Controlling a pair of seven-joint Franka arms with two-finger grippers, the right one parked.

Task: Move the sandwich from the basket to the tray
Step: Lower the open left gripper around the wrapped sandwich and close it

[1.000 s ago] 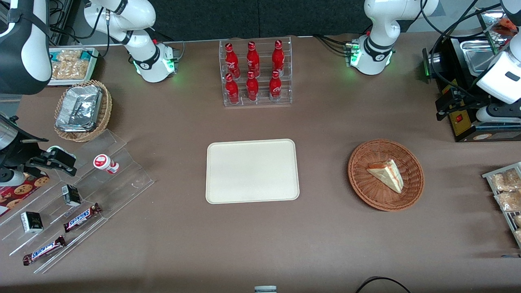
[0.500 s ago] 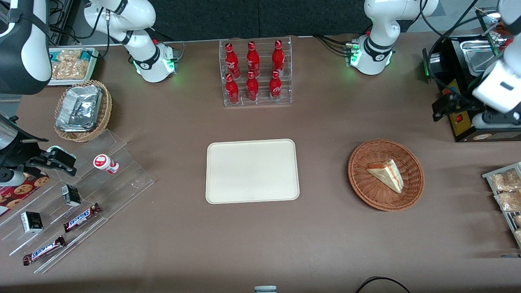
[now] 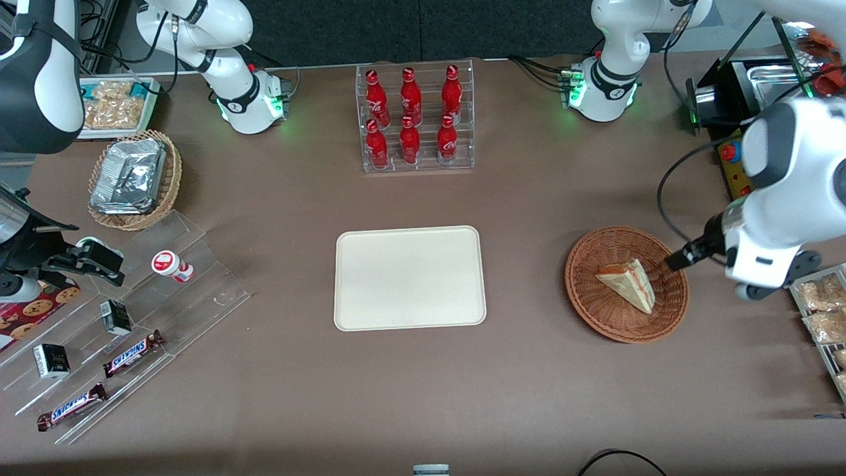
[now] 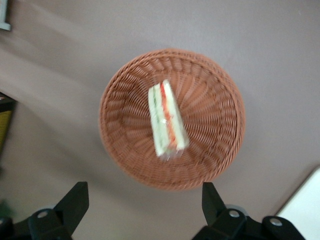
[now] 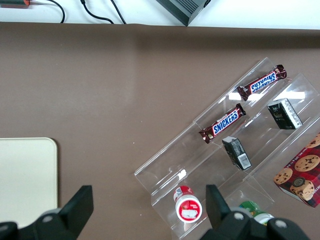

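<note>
The sandwich [image 3: 628,284] is a pale wedge with a red and green stripe. It lies in the reddish-brown wicker basket [image 3: 588,291], toward the working arm's end of the table. The cream tray [image 3: 410,277] lies flat beside the basket at mid-table and holds nothing. The left arm's wrist [image 3: 773,225] hangs above the table at the basket's rim, on the working arm's side. In the left wrist view my gripper [image 4: 142,205] is open wide and empty, high above the table just outside the basket [image 4: 220,150]. The sandwich [image 4: 166,120] shows there too, as does a tray corner [image 4: 307,205].
A clear rack of red bottles [image 3: 416,119] stands farther from the front camera than the tray. A black machine [image 3: 733,132] and snack packets [image 3: 823,311] sit at the working arm's end. A tan basket with foil trays [image 3: 132,178] and an acrylic tiered stand [image 3: 132,330] lie toward the parked arm's end.
The left arm has swung from over the black machine toward the front camera, to the basket's rim. The sandwich, basket and tray have not moved.
</note>
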